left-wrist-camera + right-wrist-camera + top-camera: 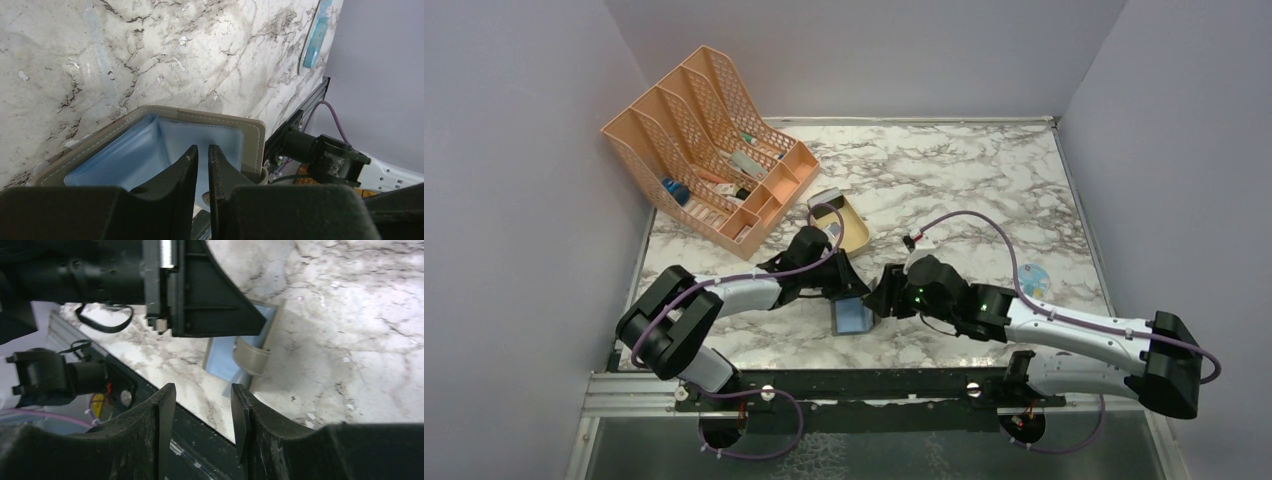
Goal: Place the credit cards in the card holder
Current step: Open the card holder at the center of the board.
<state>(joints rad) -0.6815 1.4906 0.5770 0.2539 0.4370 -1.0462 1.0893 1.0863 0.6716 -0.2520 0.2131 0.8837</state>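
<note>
The card holder [852, 319] lies spread on the marble near the front edge, its blue-grey pockets [200, 137] facing up and its grey strap [252, 356] hanging off one side. My left gripper [202, 148] points down onto the inner pocket. Its fingers are almost together, and through the thin slit I see only pocket and strap. My right gripper [204, 390] hangs open and empty just right of the holder, over the marble. What looks like a whitish credit card [825, 201] rests at the far end of the tan tray [857, 236].
A peach mesh file rack [709, 150] holding small items stands at the back left. A small light-blue flat item [1034, 279] lies on the marble to the right. The black mounting rail [874, 385] runs along the front edge, and grey walls close in three sides.
</note>
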